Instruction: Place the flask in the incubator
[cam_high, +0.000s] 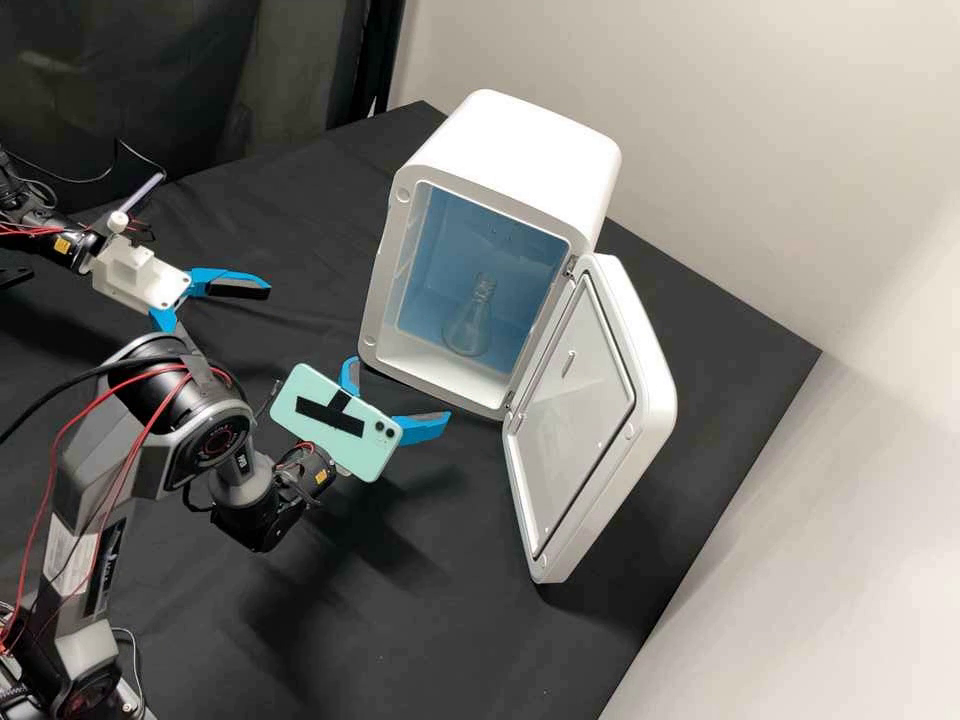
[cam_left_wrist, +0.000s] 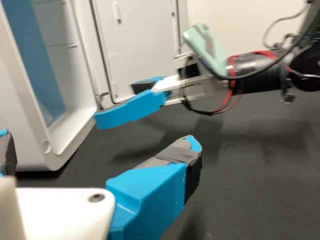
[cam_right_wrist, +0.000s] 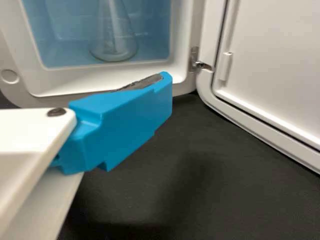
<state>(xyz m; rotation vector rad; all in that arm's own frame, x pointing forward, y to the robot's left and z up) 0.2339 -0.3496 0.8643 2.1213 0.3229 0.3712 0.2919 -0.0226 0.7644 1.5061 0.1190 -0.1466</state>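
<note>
- While the high view takes in both arms and the whole incubator (cam_high: 520, 150) on the black bench (cam_high: 420, 600), the right wrist view sits close at the chamber mouth. It shows the flask (cam_right_wrist: 112, 35) lower body, the hinge and the inner panel of the door (cam_right_wrist: 270, 65).
- Left wrist view looks across at the right gripper (cam_left_wrist: 116, 104) side-on. A mint-green phone (cam_left_wrist: 207, 47) is strapped to that arm's wrist, and the open door is behind it.
- Flask (cam_high: 470, 320) stands upright on the floor of the blue chamber, towards the back, with neither gripper touching it.
- Right gripper (cam_high: 398, 392) is just outside the incubator's lower front lip, fingers spread and nothing between them. The flask is past it, inside the chamber. One blue finger (cam_right_wrist: 120, 115) shows in its own wrist view.
- Left gripper (cam_high: 215, 308) is well apart from the incubator, out over the bench behind the right arm. Its fingers are spread wide and it is empty.
- Flask: clear glass, conical body, narrow neck; cannot tell whether it holds anything.
- Door (cam_high: 640, 400) is swung wide open on the hinge side.
</note>
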